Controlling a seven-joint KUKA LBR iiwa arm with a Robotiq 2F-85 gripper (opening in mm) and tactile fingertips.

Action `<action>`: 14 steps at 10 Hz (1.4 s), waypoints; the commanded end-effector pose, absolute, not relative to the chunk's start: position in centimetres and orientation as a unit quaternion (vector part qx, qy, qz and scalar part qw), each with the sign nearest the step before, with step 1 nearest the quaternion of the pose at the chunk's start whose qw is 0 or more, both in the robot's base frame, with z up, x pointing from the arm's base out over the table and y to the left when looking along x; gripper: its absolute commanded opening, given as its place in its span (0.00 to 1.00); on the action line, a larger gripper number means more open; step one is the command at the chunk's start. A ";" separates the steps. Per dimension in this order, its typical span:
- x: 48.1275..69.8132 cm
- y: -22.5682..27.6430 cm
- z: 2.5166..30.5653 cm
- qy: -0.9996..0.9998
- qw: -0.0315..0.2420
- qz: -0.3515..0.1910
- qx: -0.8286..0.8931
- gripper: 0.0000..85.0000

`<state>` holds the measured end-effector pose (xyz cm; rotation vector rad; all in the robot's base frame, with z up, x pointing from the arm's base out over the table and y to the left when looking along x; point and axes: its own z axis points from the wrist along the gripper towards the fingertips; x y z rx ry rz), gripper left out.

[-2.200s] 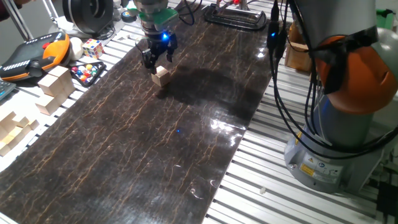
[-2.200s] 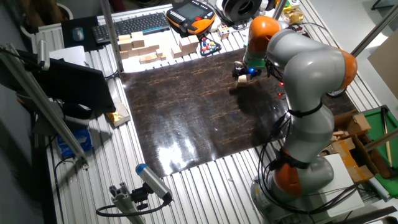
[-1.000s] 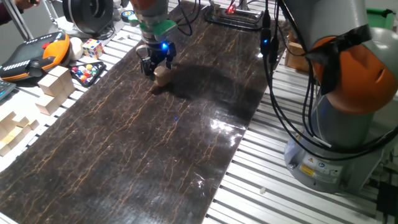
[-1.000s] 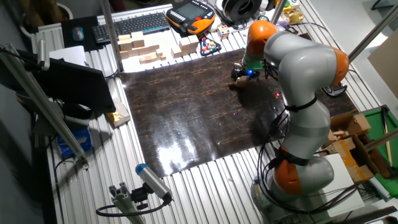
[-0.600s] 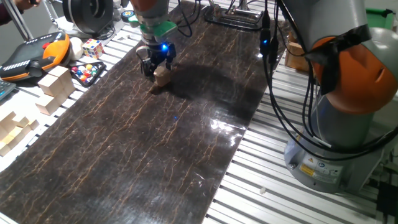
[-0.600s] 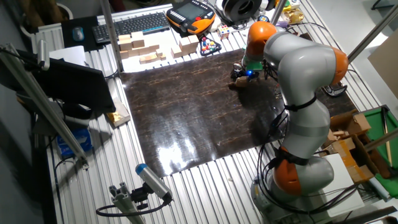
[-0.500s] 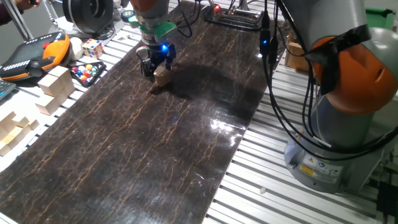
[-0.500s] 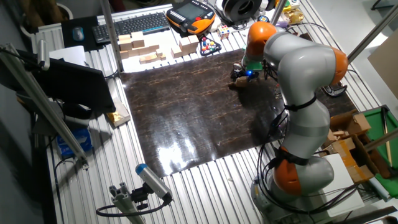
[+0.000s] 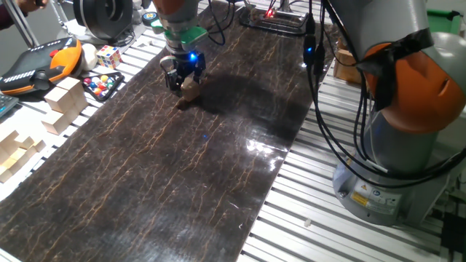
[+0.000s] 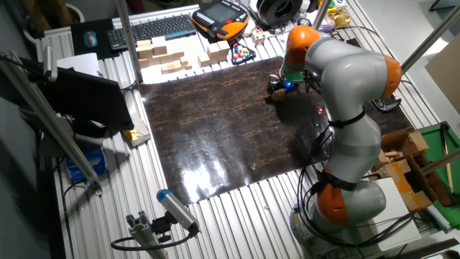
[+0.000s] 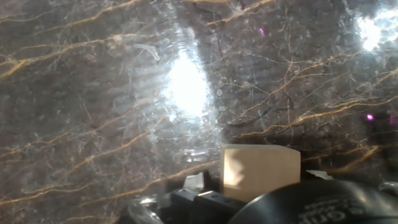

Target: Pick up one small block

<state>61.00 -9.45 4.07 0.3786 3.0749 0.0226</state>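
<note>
The arm reaches low, its tool (image 9: 185, 82) pointing down, fingers wide apart.

- Small cube of plain pale beige wood (image 9: 191, 90): 1, at the tips of the black two-finger gripper (image 9: 185, 85).
- Larger pale wooden blocks (image 9: 64, 94): several, well apart from the gripper, off the mat's edge. They are too small and overlapped for an exact count.
- Multicoloured Rubik's cube (image 9: 108, 56): 1, near the gripper, beyond the mat's edge.
- Black tray of coloured balls (image 9: 102, 85): 1, just beside that cube.
- Orange-and-black handheld pendant (image 9: 42, 62): 1.
- Black keyboard (image 10: 152, 28): 1.
- Dark marbled mat (image 9: 160, 167): 1, under the gripper.
</note>
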 end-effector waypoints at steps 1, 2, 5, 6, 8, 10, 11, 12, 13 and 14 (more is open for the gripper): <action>61.0 -9.5 4.2 0.992 0.022 0.007 0.121 0.78; 60.9 -9.7 4.5 0.993 0.017 0.014 0.118 0.65; 60.8 -9.7 4.8 0.995 0.016 0.022 0.100 0.01; 60.7 -9.7 5.2 0.995 0.017 0.021 0.100 0.01; 60.3 -9.3 6.4 0.995 0.018 0.016 0.099 0.01; 59.6 -8.4 8.5 0.995 0.017 0.006 0.102 0.01; 59.3 -7.9 9.5 0.995 0.017 0.003 0.102 0.01; 58.9 -7.5 10.4 0.995 0.017 0.002 0.099 0.01; 58.5 -7.0 11.3 0.995 0.017 0.001 0.098 0.01; 58.2 -6.7 12.0 0.995 0.016 0.000 0.097 0.01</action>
